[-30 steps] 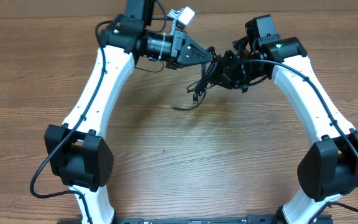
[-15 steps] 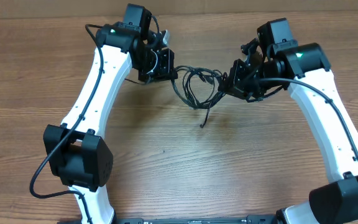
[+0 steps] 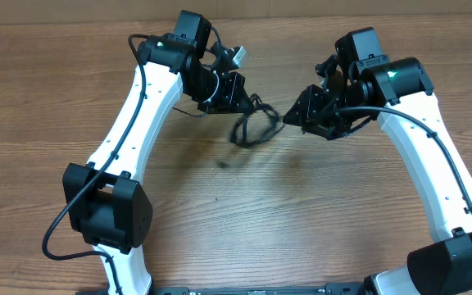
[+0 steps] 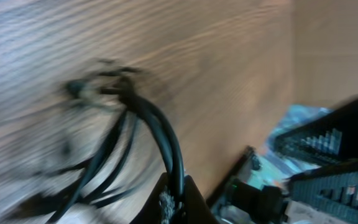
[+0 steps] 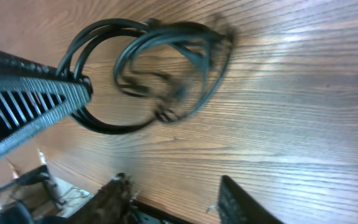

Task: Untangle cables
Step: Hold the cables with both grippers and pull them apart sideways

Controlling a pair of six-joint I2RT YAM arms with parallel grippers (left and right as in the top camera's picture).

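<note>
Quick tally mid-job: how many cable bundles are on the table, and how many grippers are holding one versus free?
Cable bundle: 1 (strands too tangled to count)
Grippers holding it: 1, the left gripper
Grippers free: 1, the right gripper, jaws apart
Total: 3

Two arms are counted, the left arm point(image 3: 129, 123) and the right arm point(image 3: 433, 156), with two claws, the left claw point(image 3: 242, 94) and the right claw point(image 3: 296, 115). One bunch of cables point(image 3: 252, 129) is seen, its strands too tangled to be counted, and one surface point(image 3: 244, 221).
</note>
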